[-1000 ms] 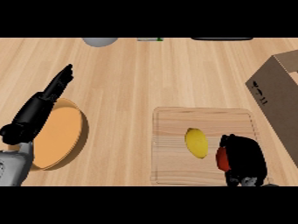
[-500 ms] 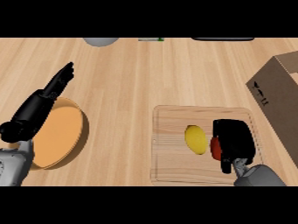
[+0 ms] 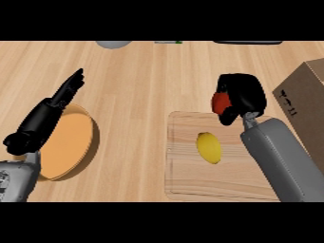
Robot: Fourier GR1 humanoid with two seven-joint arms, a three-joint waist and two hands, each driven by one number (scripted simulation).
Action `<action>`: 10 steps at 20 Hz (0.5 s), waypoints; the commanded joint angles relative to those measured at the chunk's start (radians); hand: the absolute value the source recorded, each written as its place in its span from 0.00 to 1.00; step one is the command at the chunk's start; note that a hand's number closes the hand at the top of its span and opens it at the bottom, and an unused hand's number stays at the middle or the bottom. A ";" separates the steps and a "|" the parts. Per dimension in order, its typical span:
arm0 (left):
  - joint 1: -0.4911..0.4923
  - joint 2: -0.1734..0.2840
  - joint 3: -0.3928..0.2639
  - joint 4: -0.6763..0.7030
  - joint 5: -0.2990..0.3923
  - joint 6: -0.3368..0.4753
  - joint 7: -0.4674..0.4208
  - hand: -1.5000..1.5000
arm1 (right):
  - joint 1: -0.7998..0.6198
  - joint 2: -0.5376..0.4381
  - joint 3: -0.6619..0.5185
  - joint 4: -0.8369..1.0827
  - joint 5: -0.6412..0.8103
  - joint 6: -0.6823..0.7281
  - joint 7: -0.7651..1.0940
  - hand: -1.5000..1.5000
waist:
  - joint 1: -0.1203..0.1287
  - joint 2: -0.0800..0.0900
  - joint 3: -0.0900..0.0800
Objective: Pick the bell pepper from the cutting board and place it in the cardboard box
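My right hand [image 3: 243, 93] is shut on the red bell pepper [image 3: 221, 100], of which only a small red patch shows under the curled fingers. Hand and pepper hang over the far edge of the wooden cutting board [image 3: 192, 175], left of the cardboard box [image 3: 310, 97] at the right edge. A yellow fruit [image 3: 208, 147] still lies on the board. At the left, my left hand [image 3: 49, 114] rests open with straight fingers pointing away, above an orange plate [image 3: 73, 147].
Along the counter's far edge are a grey round object [image 3: 114, 44], a small green-and-white item [image 3: 168, 42] and a dark flat object [image 3: 248, 42]. Bare wooden counter lies between the plate and the board.
My right hand has risen from the board's near right part toward its far edge, carrying the red bell pepper, and is now closer to the box. The left hand has stayed put.
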 commanded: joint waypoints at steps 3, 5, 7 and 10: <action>-0.003 0.015 0.035 -0.021 0.019 -0.021 0.047 0.50 | -0.159 -0.058 -0.058 -0.035 0.030 0.029 -0.027 1.00 | -0.021 -0.009 0.000; -0.020 0.013 0.045 0.047 -0.014 -0.010 -0.033 0.50 | -0.186 -0.027 -0.078 -0.048 0.043 0.029 0.026 1.00 | -0.027 -0.008 -0.001; 0.018 0.009 0.028 0.005 -0.012 -0.014 -0.011 0.50 | -0.187 -0.042 -0.123 -0.093 0.067 -0.022 0.103 1.00 | -0.029 -0.010 -0.001; 0.005 -0.020 0.016 -0.008 -0.019 0.011 0.023 0.50 | -0.183 -0.008 -0.178 -0.153 0.099 -0.075 0.264 1.00 | -0.037 -0.014 0.000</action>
